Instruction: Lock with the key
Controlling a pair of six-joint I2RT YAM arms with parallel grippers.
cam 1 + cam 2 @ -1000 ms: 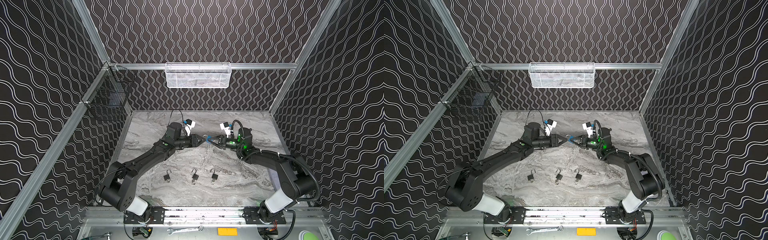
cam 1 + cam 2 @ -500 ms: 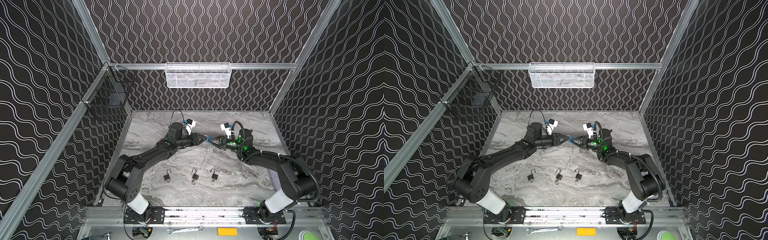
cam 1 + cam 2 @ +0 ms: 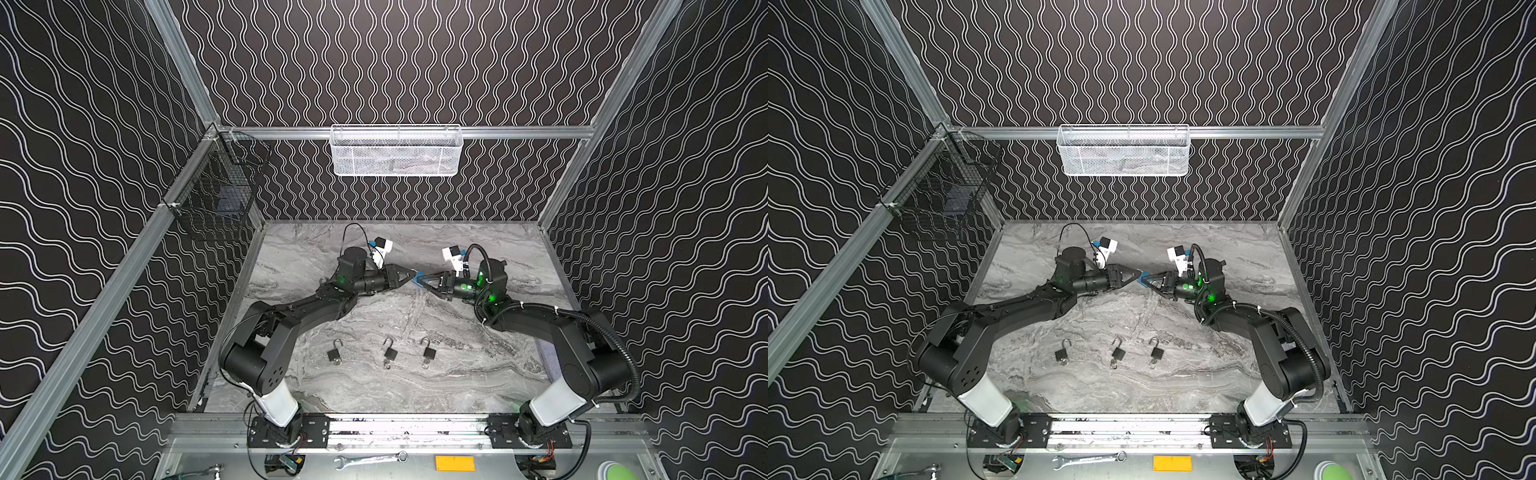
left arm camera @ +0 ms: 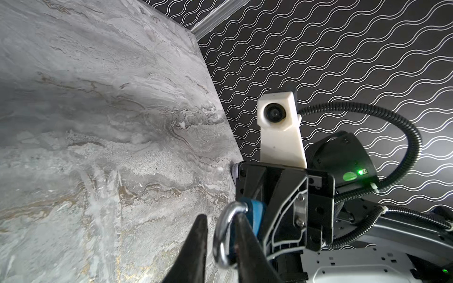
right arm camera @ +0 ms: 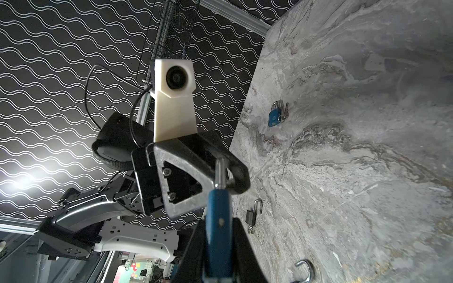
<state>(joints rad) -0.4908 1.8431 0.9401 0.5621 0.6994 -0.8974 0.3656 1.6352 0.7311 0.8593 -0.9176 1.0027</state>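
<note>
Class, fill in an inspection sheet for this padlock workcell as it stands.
Surface: marble tabletop, no spills seen.
Job's things: blue padlock held; second blue padlock and three black padlocks lying on the tabletop.
Clutter: spanner on front frame.
Grippers: right gripper shut on blue padlock's body; left gripper astride its shackle, grip unclear.
Cables: corrugated hose loops off right arm.
Surroundings: white mesh basket, black wire basket on walls.

Left gripper (image 3: 410, 274) and right gripper (image 3: 423, 282) face each other tip to tip, jaws nearly closed.
</note>
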